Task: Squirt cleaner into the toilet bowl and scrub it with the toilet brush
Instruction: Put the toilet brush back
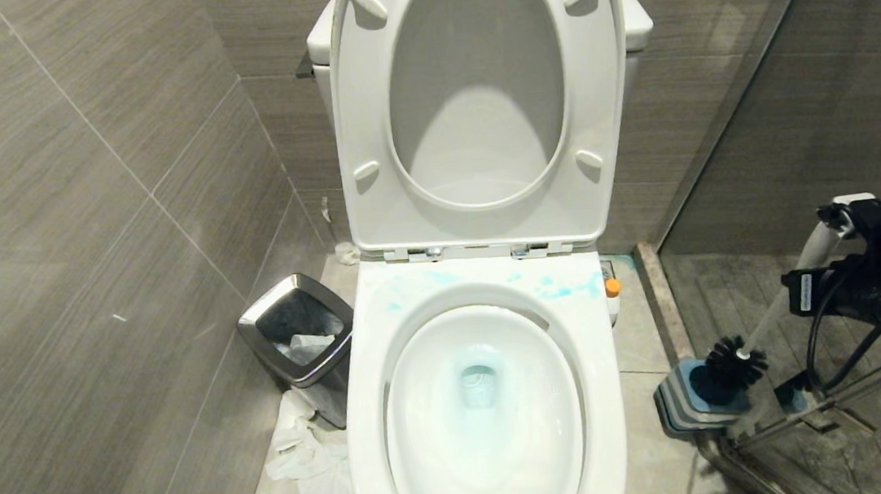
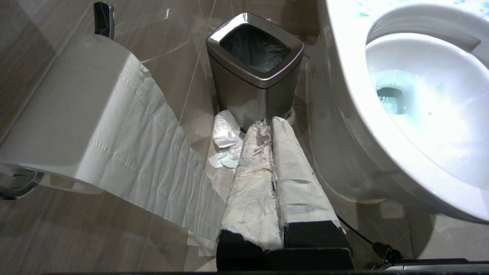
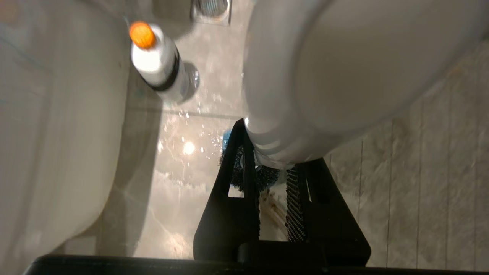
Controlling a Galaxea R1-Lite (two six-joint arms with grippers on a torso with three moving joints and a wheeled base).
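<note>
Large glossy white ceramic toilet bowl [image 1: 482,406], seat and lid raised against the cistern; landmark for all entries. Thin turquoise-blue cleaner [image 1: 553,291]: smeared across the bowl's back rim and tinting the water in its basin, so the squirting step reads as done. Toilet brush, slim white plastic handle with bushy navy-black bristle head [image 1: 735,362]: right of the bowl, head just above or partly in the squarish blue-and-grey striped holder [image 1: 690,401]; which, cannot be told. Right gripper [image 3: 273,179]: right of the bowl, black fingers pinching the white handle; no bristles are in the basin, and scrubbing looks done. Left gripper [image 2: 272,168]: parked left of the bowl, paper-wrapped fingers pressed together, holding nothing. White bottle with orange cap [image 3: 156,61]: standing on the floor beside the bowl's right flank. Square steel bin [image 2: 255,65], crumpled tissue [image 1: 312,465] and a hanging paper roll [image 2: 95,126]: left of the bowl. Obscured: handle blurred in the wrist view; bowl's front edge cut off.
</note>
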